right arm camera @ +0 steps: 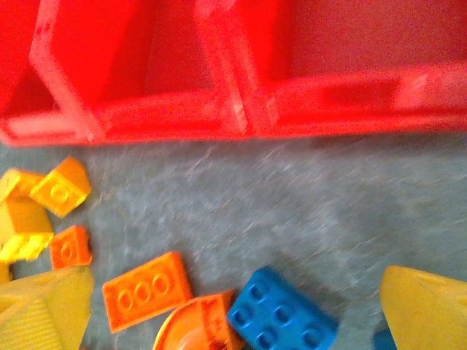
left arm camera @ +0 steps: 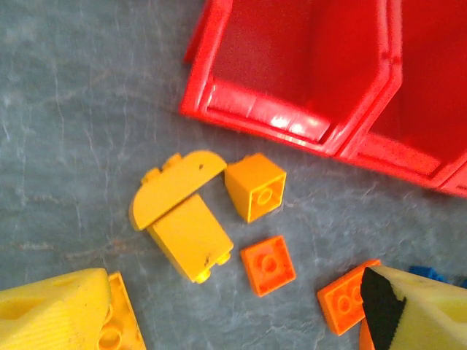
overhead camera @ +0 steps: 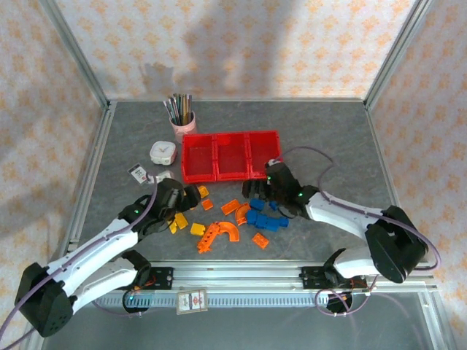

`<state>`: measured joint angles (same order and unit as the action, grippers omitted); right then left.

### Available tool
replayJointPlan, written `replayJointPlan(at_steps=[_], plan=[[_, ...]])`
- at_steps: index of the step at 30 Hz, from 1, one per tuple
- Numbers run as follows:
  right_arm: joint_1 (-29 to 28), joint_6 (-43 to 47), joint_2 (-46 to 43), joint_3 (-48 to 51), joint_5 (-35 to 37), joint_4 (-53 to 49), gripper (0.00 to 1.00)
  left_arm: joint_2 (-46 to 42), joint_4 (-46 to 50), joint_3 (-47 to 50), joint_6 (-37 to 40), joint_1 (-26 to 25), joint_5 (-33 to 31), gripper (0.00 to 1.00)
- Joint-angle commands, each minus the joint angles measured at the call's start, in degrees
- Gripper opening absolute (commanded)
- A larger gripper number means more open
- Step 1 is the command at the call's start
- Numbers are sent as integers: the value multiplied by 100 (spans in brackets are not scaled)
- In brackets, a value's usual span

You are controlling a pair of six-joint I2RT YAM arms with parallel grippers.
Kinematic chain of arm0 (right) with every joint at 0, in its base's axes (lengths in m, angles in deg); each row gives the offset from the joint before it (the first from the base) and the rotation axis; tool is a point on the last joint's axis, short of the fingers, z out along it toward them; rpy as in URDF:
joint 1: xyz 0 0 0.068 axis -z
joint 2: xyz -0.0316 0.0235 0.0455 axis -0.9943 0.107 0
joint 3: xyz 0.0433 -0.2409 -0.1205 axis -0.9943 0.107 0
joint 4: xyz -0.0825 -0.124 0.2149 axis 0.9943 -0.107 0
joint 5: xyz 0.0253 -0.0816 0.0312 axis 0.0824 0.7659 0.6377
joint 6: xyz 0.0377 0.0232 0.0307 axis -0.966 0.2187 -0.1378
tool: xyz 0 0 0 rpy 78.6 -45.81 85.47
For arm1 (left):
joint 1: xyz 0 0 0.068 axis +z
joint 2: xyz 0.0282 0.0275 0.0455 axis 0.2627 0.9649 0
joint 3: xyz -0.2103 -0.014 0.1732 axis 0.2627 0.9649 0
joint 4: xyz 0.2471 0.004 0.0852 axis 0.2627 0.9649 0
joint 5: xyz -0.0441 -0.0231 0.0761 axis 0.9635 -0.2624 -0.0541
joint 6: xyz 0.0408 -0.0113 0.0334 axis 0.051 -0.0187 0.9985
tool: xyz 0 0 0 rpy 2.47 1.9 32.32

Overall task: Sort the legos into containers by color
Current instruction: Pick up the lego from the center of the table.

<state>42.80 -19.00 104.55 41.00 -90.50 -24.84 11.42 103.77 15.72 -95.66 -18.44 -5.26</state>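
**Legos [overhead camera: 233, 219] loose on the near side of containers [overhead camera: 230, 156]; both grippers wide, empty**

Left gripper [left arm camera: 237, 310]: fingers spread out to the bottom corners of its wrist view, nothing clamped. Orange square [left arm camera: 268, 264] lies flat just far of the gap, roughly centred. Yellow cube [left arm camera: 255, 187] and yellow wedge [left arm camera: 191, 237] sit farther on, toward the leftmost bin. Small orange plate [left arm camera: 343, 295] lies right against one finger; touching or tucked under, can't tell.

Right gripper [right arm camera: 233, 321]: wide open, holding nothing. Blue brick [right arm camera: 281, 317] sits in the gap. Its long axis runs roughly finger to finger, slightly tilted, so closing would likely meet its short ends. A wrist turn may grip better. Long orange plate [right arm camera: 146, 290] lies just left of it.

From above, the left arm is nearer the yellow/orange patch on the left. The right arm is nearer the blue cluster right of centre. Both arms reach low from the near edge, wrists pitched down, angled inward over the table [overhead camera: 328, 131]. Every piece I can see is on the table, so sorting looks unstarted.
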Motion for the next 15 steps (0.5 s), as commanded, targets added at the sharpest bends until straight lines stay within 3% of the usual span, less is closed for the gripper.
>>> replayJointPlan(at_steps=[1,15], plan=[[-281,6,137,-147,-64,81,100,295,338,-203,-385,-249,-481,88],[-400,14,168,-176,65,334,100,1847,-393,-450,-814,-439,-866,77]])
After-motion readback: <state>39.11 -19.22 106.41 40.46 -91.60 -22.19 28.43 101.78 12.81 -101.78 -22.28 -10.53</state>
